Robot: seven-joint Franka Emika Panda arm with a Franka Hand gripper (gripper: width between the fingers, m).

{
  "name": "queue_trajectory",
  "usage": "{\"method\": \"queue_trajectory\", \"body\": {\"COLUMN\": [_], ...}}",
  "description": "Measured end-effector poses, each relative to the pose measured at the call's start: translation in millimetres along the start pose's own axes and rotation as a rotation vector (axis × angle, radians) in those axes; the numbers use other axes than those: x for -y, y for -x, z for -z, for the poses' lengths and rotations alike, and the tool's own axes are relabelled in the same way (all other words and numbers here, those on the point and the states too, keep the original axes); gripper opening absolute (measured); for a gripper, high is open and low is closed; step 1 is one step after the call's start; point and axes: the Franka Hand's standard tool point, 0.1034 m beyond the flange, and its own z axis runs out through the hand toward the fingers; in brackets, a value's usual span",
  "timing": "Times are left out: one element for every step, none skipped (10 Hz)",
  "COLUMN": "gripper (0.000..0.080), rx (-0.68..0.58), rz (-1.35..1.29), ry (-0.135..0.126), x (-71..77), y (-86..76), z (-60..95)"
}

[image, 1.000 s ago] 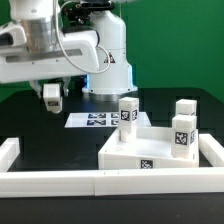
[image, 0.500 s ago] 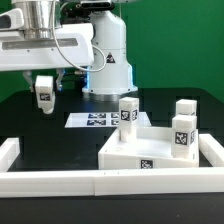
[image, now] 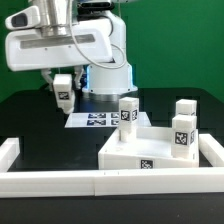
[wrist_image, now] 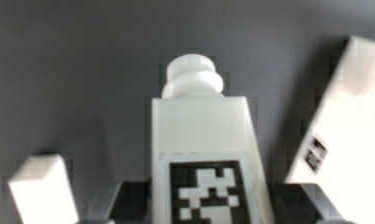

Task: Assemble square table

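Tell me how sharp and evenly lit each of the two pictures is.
Exterior view: evenly lit and fairly sharp, the tags on the table top are readable, soft shadows on the black table. Wrist view: soft in the background, fairly sharp on the held leg; the tabletop piece at the right looks bright and washed out, the held leg's tag crisp.

The gripper [image: 62,97] hangs above the table with a leg [image: 63,90] in it, toward the exterior view's left of the marker board [image: 95,120]. The tabletop slab [image: 150,150] lies nearer, three legs [image: 128,112] upright on it, border rails [image: 100,183] in front.
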Motion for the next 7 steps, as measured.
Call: {"method": "queue_trajectory", "body": {"gripper": [0.0291,0.0291,0.0291,0.0291,0.0291,0.0291,0.0291], "rx": [-0.017,-0.028,-0.025,-0.023,-0.023,-0.023,-0.021], "rz": [0.009,0.012,0.013,0.013,0.013,0.013,0.014], "ry": [-0.004,-0.008,-0.006,-0.006,-0.006,-0.005,-0.005], "x": [10.4,16.0,14.8,14.4,14.4,14.3,14.6], "y": [-12.1,-18.3,-17.0,-16.7,-16.6,-16.4,-16.1], "z": [3.8,6.0,4.8,4.4,4.3,4.0,3.4]}}
